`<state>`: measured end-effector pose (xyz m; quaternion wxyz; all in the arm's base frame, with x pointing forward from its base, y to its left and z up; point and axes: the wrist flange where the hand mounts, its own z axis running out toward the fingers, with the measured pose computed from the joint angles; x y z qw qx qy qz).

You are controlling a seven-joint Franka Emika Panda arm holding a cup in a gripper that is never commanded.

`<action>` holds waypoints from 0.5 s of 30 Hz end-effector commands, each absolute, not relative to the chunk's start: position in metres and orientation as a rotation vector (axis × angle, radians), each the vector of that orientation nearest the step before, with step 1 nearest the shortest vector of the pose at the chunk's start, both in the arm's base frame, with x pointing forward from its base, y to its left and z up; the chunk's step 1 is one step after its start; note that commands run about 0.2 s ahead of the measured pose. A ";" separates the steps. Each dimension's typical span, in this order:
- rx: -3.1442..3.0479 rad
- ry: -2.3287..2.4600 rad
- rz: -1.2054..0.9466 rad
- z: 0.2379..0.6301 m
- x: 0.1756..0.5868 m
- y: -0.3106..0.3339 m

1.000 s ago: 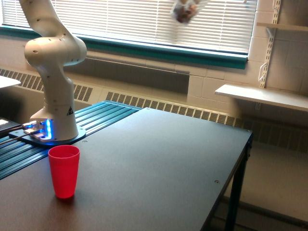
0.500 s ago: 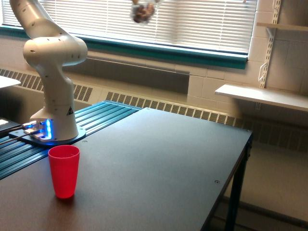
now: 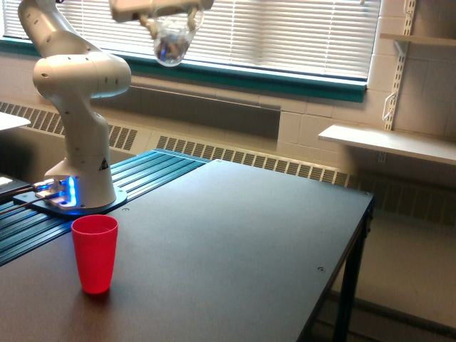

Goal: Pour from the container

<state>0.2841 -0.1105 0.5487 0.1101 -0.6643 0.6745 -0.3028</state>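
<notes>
A: Where is the container [image 3: 172,40] at this mark?

B: High at the top of the exterior view, left of centre, in front of the window blinds [image 3: 285,32]. It hangs under the gripper [image 3: 171,18], well above the table [image 3: 235,242], rounded bottom down. The glass is clear; small dark and reddish pieces show through near the bottom.

A: Jaw state?

B: The fingers are closed on the container's upper part. The exact contact is blurred, but the jar is carried by them.

A: And the red cup [image 3: 94,253]?

B: Upright on the near left part of the dark table, mouth up. It stands well below the container and to its left, nowhere near touching.

A: Arm?

B: The white Panda base [image 3: 82,167] stands at far left on blue slatted rails [image 3: 142,174], with a blue light at its foot. An upper link crosses the top edge toward the gripper.
</notes>
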 end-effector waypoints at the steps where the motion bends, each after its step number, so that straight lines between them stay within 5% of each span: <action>1: -1.808 2.128 -0.838 0.540 0.273 -0.123; 15: -1.495 2.283 -0.540 0.461 0.259 -0.137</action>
